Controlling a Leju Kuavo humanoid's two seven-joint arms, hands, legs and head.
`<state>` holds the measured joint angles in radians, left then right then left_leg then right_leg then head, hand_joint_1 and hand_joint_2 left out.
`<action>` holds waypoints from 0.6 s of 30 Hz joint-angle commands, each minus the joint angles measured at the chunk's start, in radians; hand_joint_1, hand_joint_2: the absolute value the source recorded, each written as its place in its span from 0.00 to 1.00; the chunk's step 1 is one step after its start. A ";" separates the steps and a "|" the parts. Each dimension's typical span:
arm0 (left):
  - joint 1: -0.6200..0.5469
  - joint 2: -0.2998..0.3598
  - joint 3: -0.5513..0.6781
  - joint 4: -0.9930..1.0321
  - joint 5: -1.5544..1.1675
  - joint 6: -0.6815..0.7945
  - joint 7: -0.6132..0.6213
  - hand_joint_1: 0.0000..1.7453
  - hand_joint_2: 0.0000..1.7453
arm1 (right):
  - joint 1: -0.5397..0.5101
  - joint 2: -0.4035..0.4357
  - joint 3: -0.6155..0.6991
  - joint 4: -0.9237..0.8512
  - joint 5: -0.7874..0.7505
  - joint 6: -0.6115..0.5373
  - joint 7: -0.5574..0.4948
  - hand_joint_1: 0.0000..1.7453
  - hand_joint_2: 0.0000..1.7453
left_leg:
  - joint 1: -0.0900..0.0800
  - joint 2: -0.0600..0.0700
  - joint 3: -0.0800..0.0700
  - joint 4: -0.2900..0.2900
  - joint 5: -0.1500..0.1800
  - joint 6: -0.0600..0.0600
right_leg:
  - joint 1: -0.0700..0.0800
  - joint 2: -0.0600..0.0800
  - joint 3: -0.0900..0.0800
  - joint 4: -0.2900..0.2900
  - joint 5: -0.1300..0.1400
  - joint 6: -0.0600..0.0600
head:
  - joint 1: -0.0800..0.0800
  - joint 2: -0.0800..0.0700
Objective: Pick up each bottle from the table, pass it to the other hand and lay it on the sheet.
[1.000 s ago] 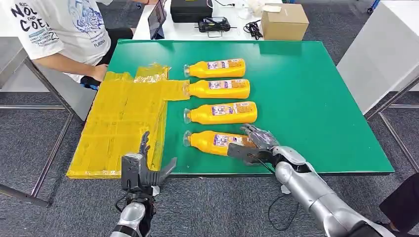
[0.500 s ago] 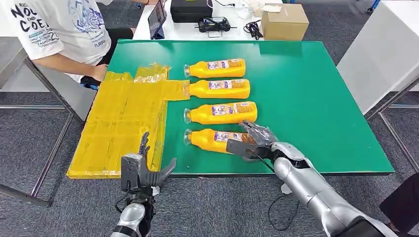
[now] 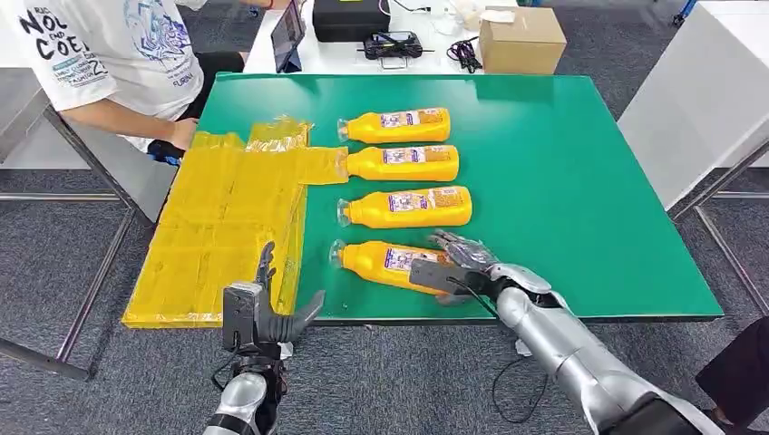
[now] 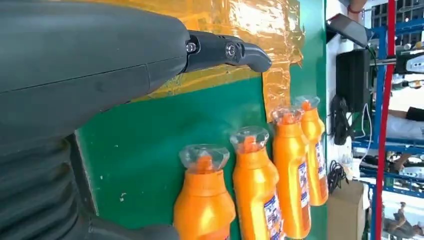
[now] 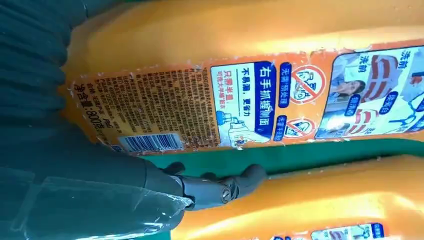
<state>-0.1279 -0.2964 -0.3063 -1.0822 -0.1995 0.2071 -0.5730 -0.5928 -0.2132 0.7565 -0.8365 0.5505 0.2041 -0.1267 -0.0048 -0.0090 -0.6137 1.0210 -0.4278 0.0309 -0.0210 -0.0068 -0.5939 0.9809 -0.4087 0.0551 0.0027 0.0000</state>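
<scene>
The right hand wraps the base end of the nearest bottle, thumb on the near side and dark fingers over the far side, but the hand is open and does not grip it; the bottle lies on its side near the front edge of the green surface, cap pointing left and slightly tilted against the row. In the right wrist view a dark finger sits in the gap between this bottle and the next. Three more bottles lie parallel farther back, caps to the left, the third one's cap touching the yellow sheet. The sheet covers the left side of the surface and hangs over its left edge. The left hand hovers just in front of the surface's near edge, fingers spread and holding nothing. A person in a white shirt sits at the far left. A cardboard box stands on a white table beyond.
</scene>
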 commanded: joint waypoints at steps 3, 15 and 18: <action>-0.039 0.004 -0.011 0.074 0.024 -0.004 -0.011 0.00 1.00 | -0.120 0.027 0.109 0.168 -0.019 0.086 -0.010 0.00 1.00 | 0.001 0.002 0.004 0.000 -0.001 -0.002 | 0.001 0.002 0.003 -0.001 -0.001 -0.003 | 0.000 0.000; -0.033 0.003 -0.012 0.068 0.037 -0.005 -0.017 0.00 1.00 | -0.172 0.015 0.154 0.178 -0.041 0.123 -0.018 1.00 1.00 | 0.001 0.001 0.003 0.000 -0.001 -0.002 | 0.001 0.001 0.002 0.000 -0.001 -0.002 | 0.000 0.000; -0.032 0.003 -0.011 0.069 0.037 -0.005 -0.017 0.00 1.00 | -0.179 0.011 0.156 0.174 -0.040 0.126 -0.018 1.00 1.00 | 0.000 0.001 0.002 0.000 -0.001 -0.001 | 0.000 0.001 0.002 0.000 -0.001 -0.002 | 0.000 0.000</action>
<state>-0.1297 -0.2968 -0.3063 -1.0708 -0.1659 0.1995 -0.5905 -0.7023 -0.1984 0.8354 -0.7302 0.5142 0.3159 -0.1396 -0.0047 -0.0092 -0.6135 1.0210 -0.4277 0.0309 -0.0210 -0.0069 -0.5938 0.9809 -0.4086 0.0551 0.0027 0.0000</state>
